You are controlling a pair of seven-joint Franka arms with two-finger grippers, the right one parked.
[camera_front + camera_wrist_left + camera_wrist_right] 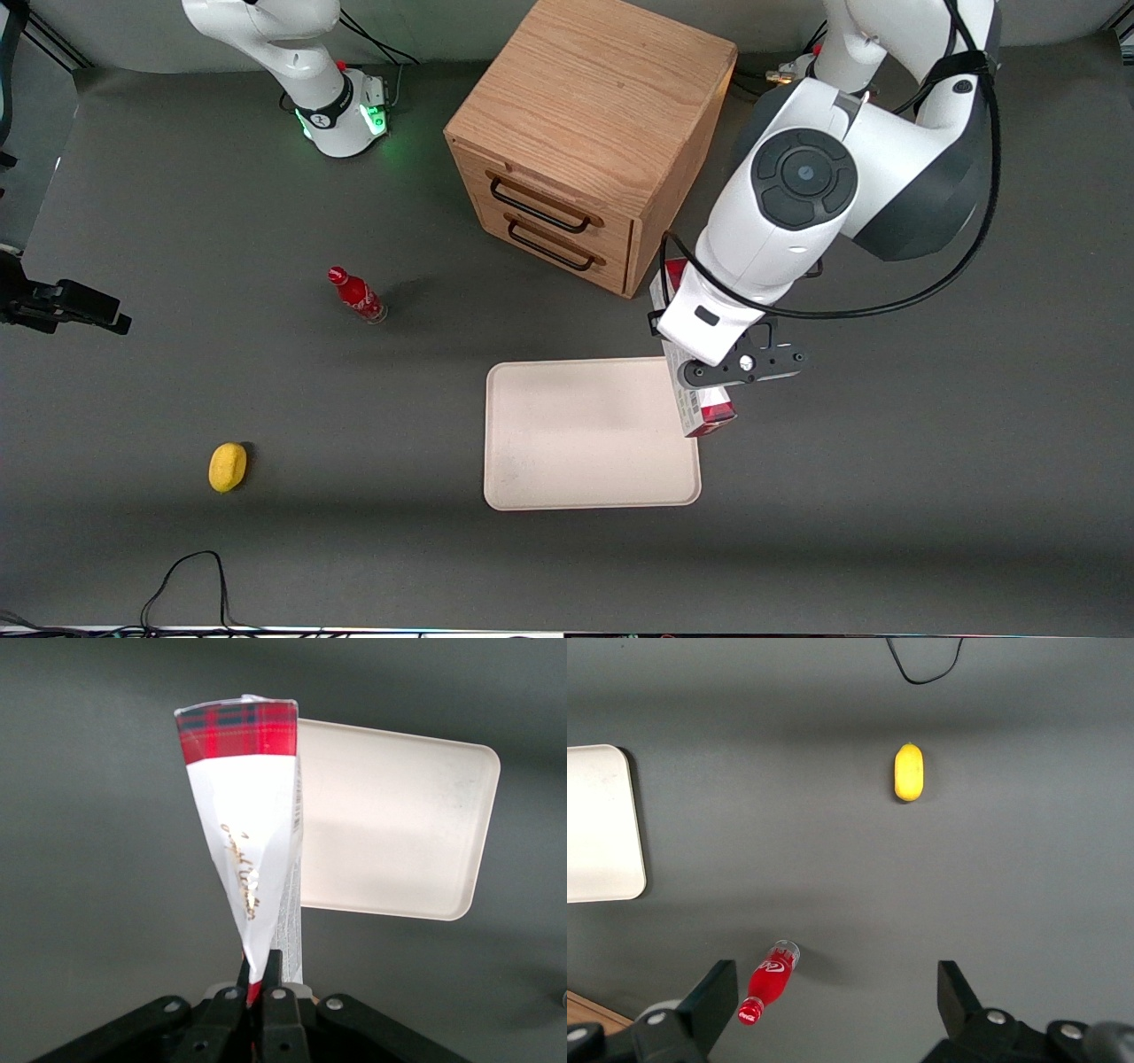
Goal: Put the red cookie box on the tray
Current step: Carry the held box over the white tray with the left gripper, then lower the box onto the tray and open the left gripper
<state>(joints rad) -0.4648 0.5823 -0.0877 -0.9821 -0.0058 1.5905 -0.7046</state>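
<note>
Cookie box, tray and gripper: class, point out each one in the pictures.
cookie box (241, 735): left wrist view, on its tartan end.
tray (576, 434): front view, on its bare flat surface.
gripper (261, 979): left wrist view, between the fingertips, shut on the cookie box beside the tray.

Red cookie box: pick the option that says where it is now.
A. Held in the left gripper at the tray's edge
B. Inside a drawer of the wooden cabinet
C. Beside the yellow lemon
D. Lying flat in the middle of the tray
A: the gripper is shut on the red cookie box, holding it at the edge of the tray on the working arm's end; the tray holds nothing.
</note>
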